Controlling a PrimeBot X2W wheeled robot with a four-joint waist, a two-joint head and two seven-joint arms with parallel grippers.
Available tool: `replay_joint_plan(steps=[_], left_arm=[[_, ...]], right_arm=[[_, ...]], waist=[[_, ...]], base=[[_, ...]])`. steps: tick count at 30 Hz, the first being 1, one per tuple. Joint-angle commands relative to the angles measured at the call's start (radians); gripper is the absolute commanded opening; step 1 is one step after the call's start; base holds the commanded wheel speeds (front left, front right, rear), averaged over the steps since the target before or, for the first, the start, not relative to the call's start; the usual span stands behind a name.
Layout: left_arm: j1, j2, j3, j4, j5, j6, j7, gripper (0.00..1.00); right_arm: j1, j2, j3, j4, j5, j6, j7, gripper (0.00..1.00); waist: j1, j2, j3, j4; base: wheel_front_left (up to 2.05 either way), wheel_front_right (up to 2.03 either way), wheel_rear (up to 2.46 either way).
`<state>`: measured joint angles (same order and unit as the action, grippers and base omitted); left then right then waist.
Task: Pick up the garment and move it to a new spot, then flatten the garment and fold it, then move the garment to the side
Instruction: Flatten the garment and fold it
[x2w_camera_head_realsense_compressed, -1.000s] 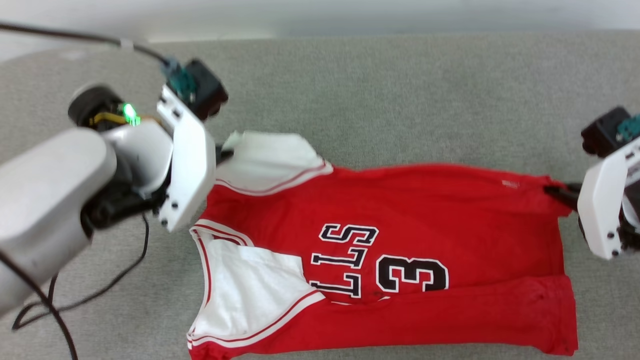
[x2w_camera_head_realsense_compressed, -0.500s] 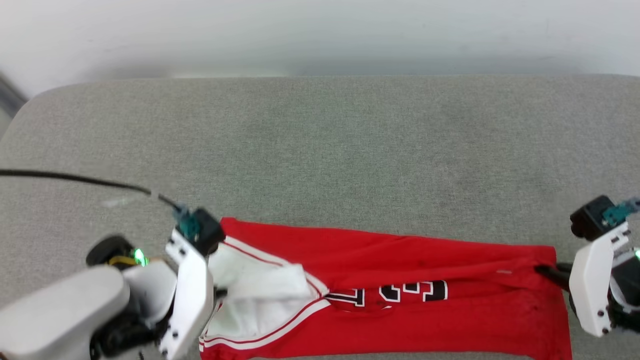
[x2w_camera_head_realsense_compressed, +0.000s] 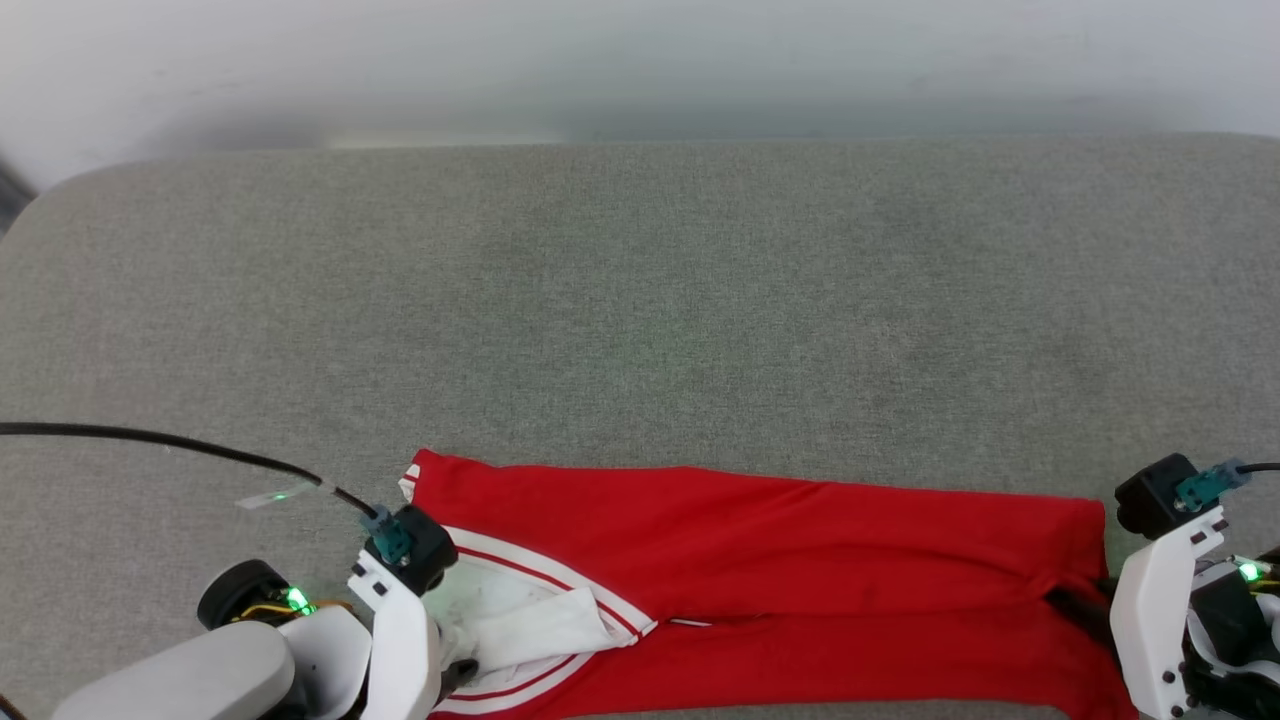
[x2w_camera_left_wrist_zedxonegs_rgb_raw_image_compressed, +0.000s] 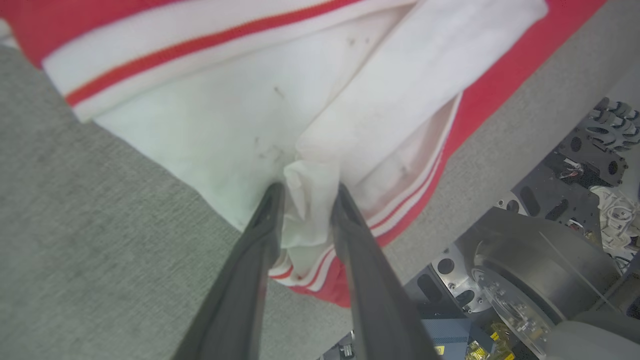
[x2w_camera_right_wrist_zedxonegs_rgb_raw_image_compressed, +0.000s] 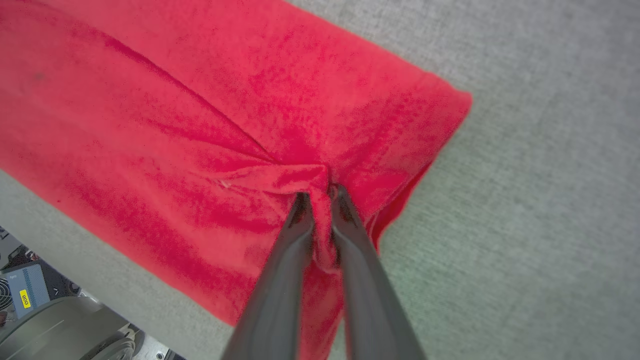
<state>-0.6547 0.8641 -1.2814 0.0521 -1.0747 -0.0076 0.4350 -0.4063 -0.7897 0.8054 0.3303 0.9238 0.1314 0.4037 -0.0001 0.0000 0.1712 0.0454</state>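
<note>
- Resting garment (x2w_camera_head_realsense_compressed: 760, 540), folded into red band, on near edge of grey padded surface (x2w_camera_head_realsense_compressed: 640, 300).
- Releasing its bunched white cloth from left pincer (x2w_camera_left_wrist_zedxonegs_rgb_raw_image_compressed: 307, 189).
- Clamping its opposite red end in right pincer (x2w_camera_right_wrist_zedxonegs_rgb_raw_image_compressed: 320, 195).

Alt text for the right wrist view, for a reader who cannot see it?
The right gripper pinches a bunched fold of the red garment near one corner. The cloth lies creased on a grey fabric surface.
</note>
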Motion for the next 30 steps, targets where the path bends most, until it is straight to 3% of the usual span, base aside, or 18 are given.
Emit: replay_joint_plan(steps=[1, 8, 13, 20, 21, 25, 30], left_arm=[[0.005, 0.000, 0.011, -0.001, 0.014, 0.006, -0.026, 1.00], [0.024, 0.038, 0.084, -0.078, 0.068, 0.089, -0.217, 1.00], [0.057, 0.028, 0.153, -0.109, 0.105, 0.204, -0.392, 1.00], [0.130, -0.018, 0.232, -0.090, 0.174, 0.367, -0.650, 1.00], [0.130, -0.018, 0.232, -0.090, 0.174, 0.367, -0.650, 1.00], [0.176, -0.054, 0.293, -0.070, 0.210, 0.449, -0.695, 1.00], [0.263, -0.124, 0.434, -0.091, 0.306, 0.535, -0.701, 1.00]], right_arm=[[0.018, 0.009, -0.008, 0.000, 0.001, -0.001, -0.014, 1.00], [0.053, -0.037, -0.127, -0.082, -0.003, -0.001, -0.129, 1.00], [0.122, -0.052, -0.294, -0.108, -0.015, -0.001, -0.220, 1.00], [0.241, 0.038, -0.511, -0.039, -0.040, -0.001, -0.261, 1.00], [0.241, 0.038, -0.511, -0.039, -0.040, -0.001, -0.261, 1.00], [0.297, 0.112, -0.599, -0.021, -0.006, -0.001, -0.232, 1.00], [0.346, 0.201, -0.665, -0.014, 0.035, -0.001, -0.171, 1.00]], waist=[[0.0001, 0.0000, -0.007, -0.002], [0.0001, 0.0000, -0.045, 0.006], [0.0001, 0.0000, -0.054, 0.013], [0.0001, 0.0000, -0.041, 0.022], [0.0001, 0.0000, -0.041, 0.022], [0.0001, 0.0000, -0.030, 0.029], [0.0001, 0.0000, -0.017, 0.038]], base=[[0.00, 0.00, 0.00], [0.00, 0.00, 0.00], [0.00, 0.00, 0.00], [0.00, 0.00, 0.00], [0.00, 0.00, 0.00], [0.00, 0.00, 0.00], [0.00, 0.00, 0.00]])
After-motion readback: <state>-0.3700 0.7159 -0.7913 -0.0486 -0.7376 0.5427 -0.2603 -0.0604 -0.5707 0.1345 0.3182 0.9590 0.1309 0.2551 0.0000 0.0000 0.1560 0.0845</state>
